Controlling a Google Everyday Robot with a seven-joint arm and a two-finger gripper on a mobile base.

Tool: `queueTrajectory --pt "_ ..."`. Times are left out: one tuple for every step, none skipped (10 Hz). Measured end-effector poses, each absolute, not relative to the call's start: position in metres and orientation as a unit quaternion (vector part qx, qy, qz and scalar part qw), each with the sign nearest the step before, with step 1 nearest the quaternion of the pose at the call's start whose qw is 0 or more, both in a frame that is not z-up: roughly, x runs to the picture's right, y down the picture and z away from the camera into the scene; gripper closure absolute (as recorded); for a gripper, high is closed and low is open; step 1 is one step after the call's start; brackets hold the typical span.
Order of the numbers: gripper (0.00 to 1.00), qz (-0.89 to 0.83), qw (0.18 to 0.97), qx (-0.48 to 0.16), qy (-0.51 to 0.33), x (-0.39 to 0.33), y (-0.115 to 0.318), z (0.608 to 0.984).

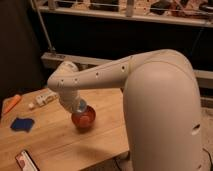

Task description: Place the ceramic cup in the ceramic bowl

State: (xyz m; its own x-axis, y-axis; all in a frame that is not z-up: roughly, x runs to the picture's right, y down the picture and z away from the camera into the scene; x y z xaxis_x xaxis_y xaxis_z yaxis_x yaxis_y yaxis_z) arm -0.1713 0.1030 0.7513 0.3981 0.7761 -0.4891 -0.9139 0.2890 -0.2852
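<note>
The claw [78, 108] is positioned over the ceramic bowl [86, 124] on the wooden counter [55, 142].
The ceramic cup [82, 105] is at the claw tip, just above the bowl; grip state cannot be determined. Dark room, shelving [125, 15] behind.

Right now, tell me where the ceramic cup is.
In the camera view the ceramic cup is at the gripper, just above the back rim of the ceramic bowl, left of centre on the wooden table, right of the dark blue cloth.

Glossy ceramic cup [82, 105] at the gripper [79, 109], above the glossy ceramic bowl [87, 120]; matt wooden table [55, 142] beneath; smooth white plastic arm [150, 85].
</note>
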Motion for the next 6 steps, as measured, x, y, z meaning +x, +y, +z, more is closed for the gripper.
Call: queueTrajectory --pt "1.0 0.54 0.787 -0.266 0.133 -0.165 0.108 0.763" --pt "1.0 0.549 0.779 -0.271 0.135 -0.16 0.114 0.774" --pt "1.0 0.555 0.774 -0.274 0.138 -0.156 0.119 0.784" --pt "1.0 0.558 0.769 -0.277 0.142 -0.154 0.123 0.793" --pt "1.0 0.559 0.767 -0.279 0.147 -0.152 0.126 0.799" --pt "0.97 0.557 0.764 -0.285 0.158 -0.151 0.133 0.808"
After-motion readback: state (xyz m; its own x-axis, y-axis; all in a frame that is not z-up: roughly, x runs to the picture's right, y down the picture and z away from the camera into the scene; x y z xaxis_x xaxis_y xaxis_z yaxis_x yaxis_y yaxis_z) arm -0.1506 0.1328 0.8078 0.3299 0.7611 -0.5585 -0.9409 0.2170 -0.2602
